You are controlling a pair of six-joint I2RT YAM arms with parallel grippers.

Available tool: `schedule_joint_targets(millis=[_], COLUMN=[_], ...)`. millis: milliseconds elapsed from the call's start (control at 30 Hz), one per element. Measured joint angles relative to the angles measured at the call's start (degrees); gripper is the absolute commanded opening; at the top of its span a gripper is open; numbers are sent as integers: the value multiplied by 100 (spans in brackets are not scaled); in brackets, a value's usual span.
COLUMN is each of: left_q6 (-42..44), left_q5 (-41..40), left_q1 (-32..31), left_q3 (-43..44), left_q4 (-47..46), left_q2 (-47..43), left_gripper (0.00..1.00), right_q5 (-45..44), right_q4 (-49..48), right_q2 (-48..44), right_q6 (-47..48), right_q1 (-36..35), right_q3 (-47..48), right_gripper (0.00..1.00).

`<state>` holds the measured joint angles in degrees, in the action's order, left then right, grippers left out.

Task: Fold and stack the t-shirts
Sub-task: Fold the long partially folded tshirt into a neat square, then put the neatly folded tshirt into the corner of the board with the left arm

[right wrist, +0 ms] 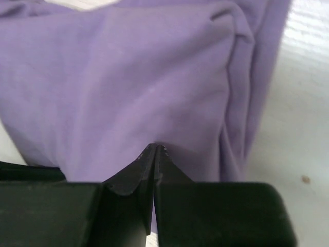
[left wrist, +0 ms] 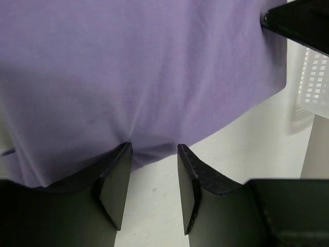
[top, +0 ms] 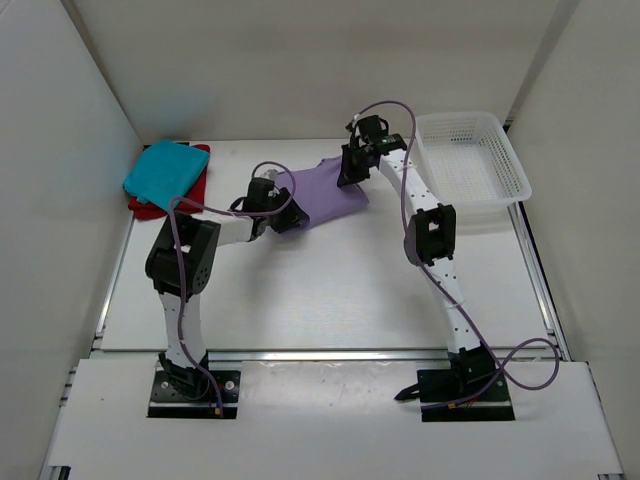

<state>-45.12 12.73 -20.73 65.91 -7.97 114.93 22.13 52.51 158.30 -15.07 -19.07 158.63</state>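
Note:
The lavender-purple t-shirt (top: 325,195) lies partly folded on the table at the back middle. My left gripper (top: 285,215) is at its near-left edge, open. In the left wrist view its fingertips (left wrist: 126,149) just touch the hem of the purple t-shirt (left wrist: 144,72), with bare table between them. My right gripper (top: 352,170) is at the shirt's far-right edge, shut. Its closed tips (right wrist: 156,149) press against the purple t-shirt (right wrist: 128,87), and no cloth shows between them. The teal-blue t-shirt (top: 165,170) lies folded on the red t-shirt (top: 140,203) at the back left.
A white lattice basket (top: 470,165) stands at the back right, just beyond the right arm, and its wall shows in the left wrist view as basket (left wrist: 314,82). White walls close in the left, back and right sides.

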Motion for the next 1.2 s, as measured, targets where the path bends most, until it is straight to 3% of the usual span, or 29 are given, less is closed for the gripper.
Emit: schedule_joint_targets(millis=[233,467,633,833,967,1133,1200], left_q6=[-140,33,457,732,815,822,835], left_q5=[160,236,85,-98,-94,-31,-37], left_q1=[61,269,752,1156,1174,1163,1145], left_q3=[-787,-789,-125,17,179,350,496], left_q4=[-409,-199,243,660,979,970,1056], left_q2=[-527,-1408,-1270,-732,-260,-127,-20], left_gripper=[59,67,68,68,70,70,69], right_q5=[-527,-831,-721,-476,-240,52,101], right_q4=[664,1023,914,-151,-822,-1012,-1119], right_q2=[0,-264,-1403,-2483,-2402,-2026,-2037], right_q6=[11,85,240,326,304,289,291], right_q1=[-87,-203,-275,-317,-225,11,81], right_q3=[66,-74,-1073,-2968,-4113,-4297,-4301], right_gripper=[0,0,0,0,0,0,9])
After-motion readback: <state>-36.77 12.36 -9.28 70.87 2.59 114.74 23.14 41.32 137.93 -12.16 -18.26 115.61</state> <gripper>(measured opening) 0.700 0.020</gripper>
